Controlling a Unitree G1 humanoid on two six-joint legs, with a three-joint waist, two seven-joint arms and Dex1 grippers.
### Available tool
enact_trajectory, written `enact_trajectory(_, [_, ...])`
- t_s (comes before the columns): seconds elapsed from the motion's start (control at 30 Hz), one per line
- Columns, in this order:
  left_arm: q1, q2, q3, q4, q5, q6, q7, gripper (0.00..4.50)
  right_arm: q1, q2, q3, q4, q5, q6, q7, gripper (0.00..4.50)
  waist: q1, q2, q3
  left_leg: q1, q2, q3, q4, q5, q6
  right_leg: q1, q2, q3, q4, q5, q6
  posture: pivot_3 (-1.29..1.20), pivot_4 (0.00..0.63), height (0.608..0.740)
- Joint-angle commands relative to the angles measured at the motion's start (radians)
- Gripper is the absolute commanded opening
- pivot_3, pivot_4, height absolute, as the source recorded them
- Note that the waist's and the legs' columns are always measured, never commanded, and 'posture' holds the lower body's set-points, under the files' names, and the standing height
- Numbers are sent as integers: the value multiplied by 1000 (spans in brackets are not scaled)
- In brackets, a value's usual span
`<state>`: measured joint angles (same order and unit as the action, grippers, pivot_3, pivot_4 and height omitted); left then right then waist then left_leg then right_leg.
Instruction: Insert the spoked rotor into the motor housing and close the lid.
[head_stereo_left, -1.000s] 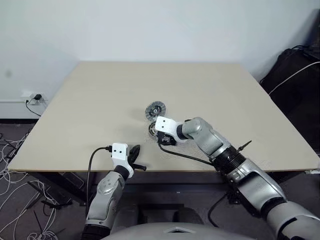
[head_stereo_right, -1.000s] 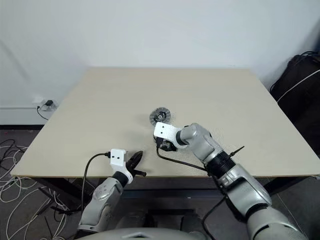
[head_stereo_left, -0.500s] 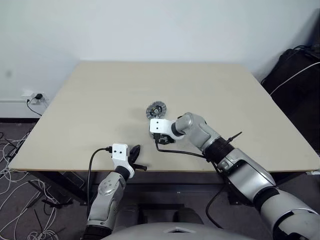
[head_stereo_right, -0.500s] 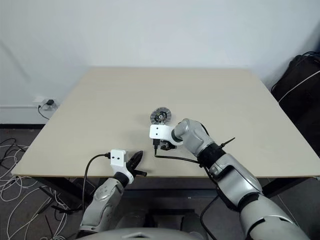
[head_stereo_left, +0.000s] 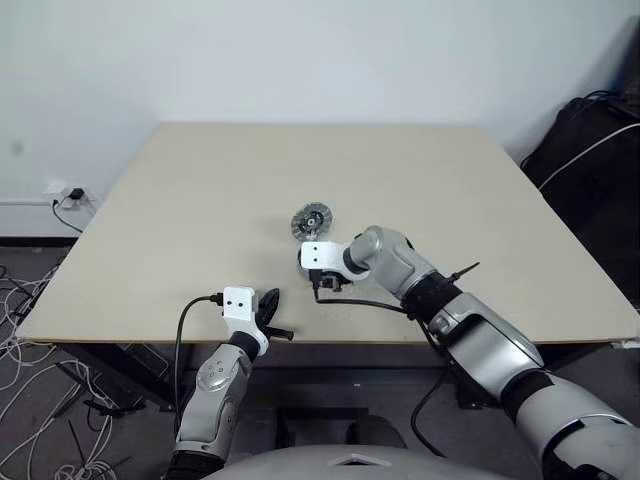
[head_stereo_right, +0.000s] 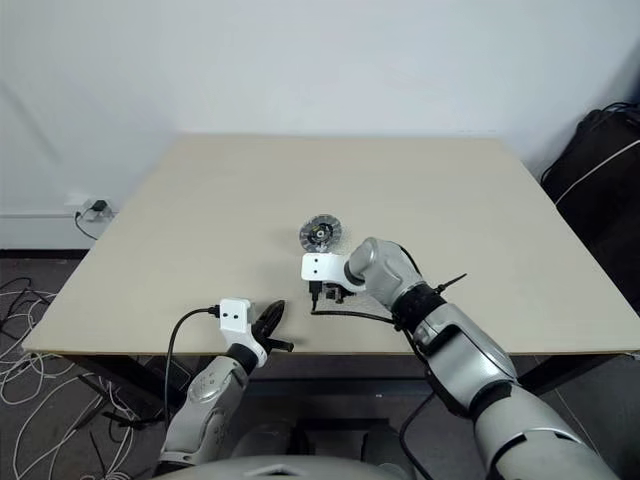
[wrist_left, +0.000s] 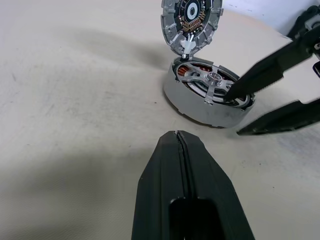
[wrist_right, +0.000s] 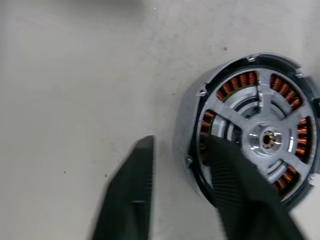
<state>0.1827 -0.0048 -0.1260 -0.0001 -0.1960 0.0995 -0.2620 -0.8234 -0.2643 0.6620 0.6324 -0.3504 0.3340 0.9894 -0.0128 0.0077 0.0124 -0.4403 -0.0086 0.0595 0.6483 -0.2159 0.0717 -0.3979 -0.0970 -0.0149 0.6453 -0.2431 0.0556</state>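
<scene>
Currently, at the left near edge of the beige worktop (head_stereo_left: 180, 220), the left gripper (head_stereo_left: 270, 312) hovers with its black fingers (wrist_left: 180, 165) pressed together, holding nothing. Toward the middle of the worktop sits the motor housing (wrist_left: 207, 95), a silver round can with copper windings visible around its inside. The spoked rotor (wrist_right: 267, 137) already lies inside it, silver spokes and hub over the windings. The lid (wrist_left: 191, 20) stands open and tilted up from the housing's far edge, its inner face showing. The right gripper (wrist_right: 182, 200) points steeply down at the housing, fingers spread: one finger (wrist_right: 240, 190) rests over the rim onto the rotor, the other (wrist_right: 127, 195) stands outside the housing wall, apart from it.
</scene>
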Motion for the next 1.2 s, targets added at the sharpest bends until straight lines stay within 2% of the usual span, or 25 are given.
enact_trajectory(0.03, [-8, -7, 3, -12, 2, -22, 2, 0, -12, 15, -19, 14, -11, -4, -17, 343, 0, 0, 0, 0, 0, 0, 0, 0, 0, 0, 0, 0, 0, 0, 0, 0, 0, 740])
enact_trajectory(0.07, [-8, -7, 3, -13, 2, -21, 2, 0, -11, 17, -23, 16, -12, -3, -23, 59, -1, 0, 0, 0, 0, 0, 0, 0, 0, 0, 0, 0, 0, 0, 0, 0, 0, 740])
enact_trajectory(0.1, [-8, -7, 3, -13, 2, -21, 2, 0, -10, 18, -26, 16, -12, -2, -28, 18, -4, 0, 0, 0, 0, 0, 0, 0, 0, 0, 0, 0, 0, 0, 0, 0, 0, 740])
enact_trajectory(0.37, [-9, -6, 0, -12, 2, -18, -2, 0, 22, 1, -84, -45, 12, 42, -54, 15, -6, 1, -1, 1, 0, 0, 0, 0, 0, 0, 0, 0, 2, 1, -1, 0, 0, 740])
enact_trajectory(0.67, [-4, -14, -10, 0, 3, -23, -4, 0, 248, -109, -210, -560, 60, 328, -64, 2, 9, 1, 0, -9, -1, 0, 0, 0, 0, -9, -1, 1, -1, 1, -1, 0, 0, 740])
enact_trajectory(0.87, [-2, -14, -15, 5, 1, -16, -14, 0, 424, -153, -250, -880, 94, 563, -90, 2, 13, 1, 0, -10, 0, 0, 0, 0, 0, -10, -1, 0, -1, 0, -2, 0, 0, 740])
enact_trajectory(1.07, [-2, -16, -21, 12, 0, -11, -22, 0, 492, 34, -347, -1028, 145, 874, -255, 2, 11, 1, 0, -9, 1, 0, 2, 0, 0, -10, 0, -1, 1, 1, -1, 0, 0, 740])
enact_trajectory(1.2, [0, -16, -21, 15, 1, -11, -26, 0, 474, 153, -392, -1033, 163, 986, -374, 2, 14, 1, 0, -10, 0, 0, 2, 0, 0, -10, 0, -1, 1, 1, -1, 0, 0, 740])
